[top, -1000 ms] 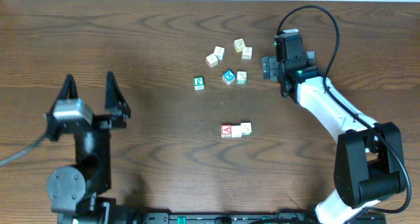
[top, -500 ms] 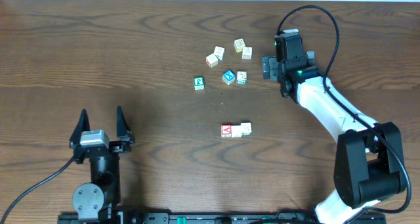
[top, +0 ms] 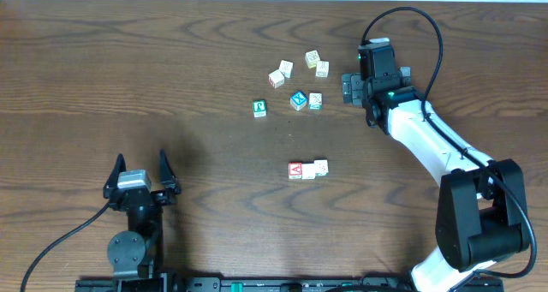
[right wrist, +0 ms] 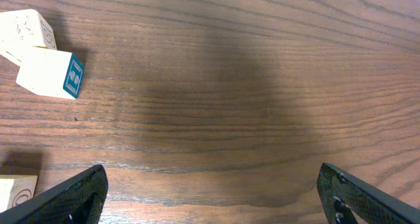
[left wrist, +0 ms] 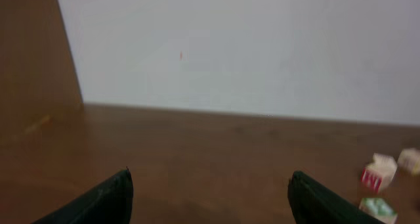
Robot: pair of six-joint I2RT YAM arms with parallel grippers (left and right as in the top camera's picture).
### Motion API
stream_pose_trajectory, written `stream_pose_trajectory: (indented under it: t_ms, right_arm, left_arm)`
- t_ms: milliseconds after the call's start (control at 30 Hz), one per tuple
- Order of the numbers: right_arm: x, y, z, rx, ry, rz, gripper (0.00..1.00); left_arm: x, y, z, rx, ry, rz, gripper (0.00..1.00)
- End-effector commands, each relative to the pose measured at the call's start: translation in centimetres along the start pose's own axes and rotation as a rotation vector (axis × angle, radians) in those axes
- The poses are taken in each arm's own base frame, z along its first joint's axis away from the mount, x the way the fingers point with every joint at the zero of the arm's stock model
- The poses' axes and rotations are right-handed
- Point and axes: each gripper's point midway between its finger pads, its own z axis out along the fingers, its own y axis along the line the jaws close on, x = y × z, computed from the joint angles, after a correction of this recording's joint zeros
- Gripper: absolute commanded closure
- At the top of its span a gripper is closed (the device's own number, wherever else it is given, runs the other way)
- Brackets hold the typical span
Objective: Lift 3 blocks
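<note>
The 3 blocks (top: 308, 169) lie in a short touching row on the wood. The red-faced one (top: 295, 169) is at the left end, a pale one in the middle and a cream one (top: 320, 166) at the right end. My left gripper (top: 139, 170) is open at the near left, far from the row, with nothing between its fingers (left wrist: 210, 181). My right gripper (top: 349, 89) hangs open over bare wood at the back right, up and to the right of the row, and holds nothing (right wrist: 211, 175). Neither wrist view shows the row.
A loose cluster lies at the back: a green-faced cube (top: 259, 109), a blue-faced cube (top: 298, 99) and several pale cubes (top: 312, 59). The right wrist view has pale cubes at its left edge (right wrist: 46, 73). A white wall (left wrist: 262, 46) rises beyond the table's far edge.
My left arm has drawn back toward the near edge and to the right, its gripper still open. The right arm and all blocks have stayed put.
</note>
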Motion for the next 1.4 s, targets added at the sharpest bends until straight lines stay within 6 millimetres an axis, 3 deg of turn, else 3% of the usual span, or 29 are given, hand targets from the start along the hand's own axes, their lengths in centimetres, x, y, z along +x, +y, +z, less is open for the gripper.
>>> stream_pose_trajectory:
  t_ms: [0, 167, 1167, 1267, 1367]
  right_arm:
    - [-1.2, -0.7, -0.7, 0.014, -0.031, 0.004, 0.01]
    - [-1.2, -0.7, -0.7, 0.014, -0.031, 0.004, 0.01]
    - [-1.0, -0.6, -0.8, 0.008, -0.025, 0.002, 0.01]
    - [-1.3, -0.7, -1.7, -0.004, -0.027, 0.002, 0.01]
    - [-1.6, -1.2, -4.7, -0.019, -0.03, -0.004, 0.01]
  left_arm:
    - [1.5, 0.9, -0.1, -0.049, 0.052, 0.016, 0.24]
    - [5.1, 1.5, -0.6, -0.087, 0.198, -0.042, 0.24]
    - [5.1, 1.4, -0.5, -0.08, 0.197, -0.043, 0.24]
    - [5.1, 1.4, -0.5, -0.08, 0.197, -0.043, 0.24]
    - [5.1, 1.4, -0.5, -0.08, 0.197, -0.043, 0.24]
